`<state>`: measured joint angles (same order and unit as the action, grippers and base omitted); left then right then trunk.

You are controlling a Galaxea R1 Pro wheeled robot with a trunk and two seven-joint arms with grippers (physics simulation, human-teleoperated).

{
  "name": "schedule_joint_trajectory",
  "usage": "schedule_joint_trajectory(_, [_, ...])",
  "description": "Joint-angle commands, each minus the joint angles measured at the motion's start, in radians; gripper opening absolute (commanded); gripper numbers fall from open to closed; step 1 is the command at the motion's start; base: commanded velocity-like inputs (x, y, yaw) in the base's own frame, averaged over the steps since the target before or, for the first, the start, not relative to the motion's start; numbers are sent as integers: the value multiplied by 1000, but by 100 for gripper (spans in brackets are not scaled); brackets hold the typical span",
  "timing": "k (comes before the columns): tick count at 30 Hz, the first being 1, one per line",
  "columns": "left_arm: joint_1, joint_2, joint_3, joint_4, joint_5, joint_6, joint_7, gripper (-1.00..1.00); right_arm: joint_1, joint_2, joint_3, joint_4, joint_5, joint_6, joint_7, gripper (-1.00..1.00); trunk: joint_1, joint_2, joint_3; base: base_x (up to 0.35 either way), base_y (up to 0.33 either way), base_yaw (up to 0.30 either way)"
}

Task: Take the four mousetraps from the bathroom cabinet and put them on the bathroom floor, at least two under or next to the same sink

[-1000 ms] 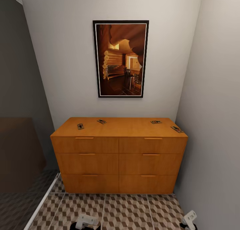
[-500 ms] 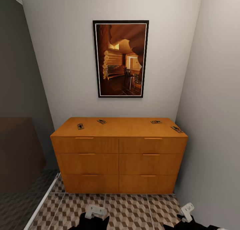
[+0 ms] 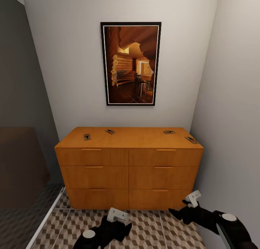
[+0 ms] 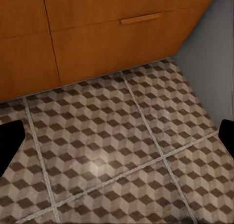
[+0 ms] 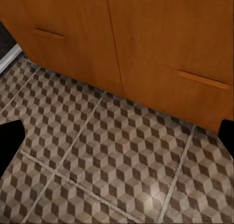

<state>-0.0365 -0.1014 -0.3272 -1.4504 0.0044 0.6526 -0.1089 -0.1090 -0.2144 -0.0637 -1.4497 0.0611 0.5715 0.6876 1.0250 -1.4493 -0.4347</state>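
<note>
Meanwhile, in the head view, both arms had risen from the bottom edge since a second before: the left gripper (image 3: 121,229) now sat at lower centre over the bathroom floor (image 3: 144,227), the right gripper (image 3: 177,213) at lower right near the cabinet (image 3: 128,169) base. The four mousetraps lay untouched on the cabinet top: one (image 3: 87,136) and another (image 3: 110,131) at left, a third (image 3: 168,132) and a fourth (image 3: 191,140) at right. In the left wrist view the jaws stood spread, dark tips at both edges, tiles (image 4: 112,151) between. The right wrist view showed the same spread over the floor (image 5: 112,160). I judged the reach toward the traps was just starting.
</note>
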Motion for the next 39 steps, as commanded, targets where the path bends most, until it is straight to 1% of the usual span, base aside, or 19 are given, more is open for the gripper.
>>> schedule_joint_trajectory(1, [-9,-1,-4,-1,0,6,-3,100,-14,0,-1,-1,5,5,8,100,0,-1,-1,0,0,0])
schedule_joint_trajectory(4, [-34,-4,-19,-2,2,11,-6,100,-48,0,0,-1,-7,6,15,100,0,-1,-1,0,0,0])
schedule_joint_trajectory(5, [-53,-7,-32,-2,7,18,-13,100,-68,-1,0,-1,-23,6,31,100,0,-1,-1,0,0,0])
schedule_joint_trajectory(8, [-85,-9,-52,-3,24,39,-30,100,-98,-3,0,-1,-50,8,70,100,0,-1,-1,0,0,0])
schedule_joint_trajectory(9, [-110,-10,-63,-3,44,57,-43,100,-117,-4,1,-1,-68,9,98,100,0,-1,-1,0,0,0])
schedule_joint_trajectory(11, [-138,-11,-69,-4,68,77,-53,100,-137,-4,0,-1,-83,16,121,100,0,-1,-1,0,0,0])
schedule_joint_trajectory(12, [-164,-12,-74,-5,97,96,-60,100,-159,-4,0,-1,-93,34,138,100,0,-1,-1,0,0,0])
schedule_joint_trajectory(15, [-202,-15,-78,-5,144,115,-66,100,-193,-5,0,-1,-102,74,152,100,0,-1,-1,0,0,0])
schedule_joint_trajectory(16, [-226,-16,-80,-5,176,123,-68,100,-216,-5,-1,-1,-106,98,159,100,0,-1,-1,0,0,0])
schedule_joint_trajectory(19, [-263,-17,-81,-5,222,131,-70,100,-251,-5,-1,-1,-109,124,171,100,0,-1,-1,0,0,0])
schedule_joint_trajectory(25, [-345,-17,-82,-5,302,149,-72,100,-325,-5,-1,-1,-112,151,202,100,0,-1,-1,0,0,0])
schedule_joint_trajectory(27, [-374,-17,-82,-6,329,174,-73,100,-351,-5,-1,-1,-113,160,214,100,0,-1,-1,0,0,0])
schedule_joint_trajectory(30, [-418,-17,-82,-6,369,230,-74,100,-391,-5,-1,-1,-113,183,234,100,0,-1,-1,0,0,0])
schedule_joint_trajectory(34, [-475,-17,-82,-7,419,289,-74,100,-452,-5,-1,0,-112,246,260,100,0,-1,-1,0,0,0])
schedule_joint_trajectory(39, [-538,-17,-82,-7,470,324,-75,100,-527,-5,-4,0,-113,326,284,100,0,-1,-1,0,0,0])
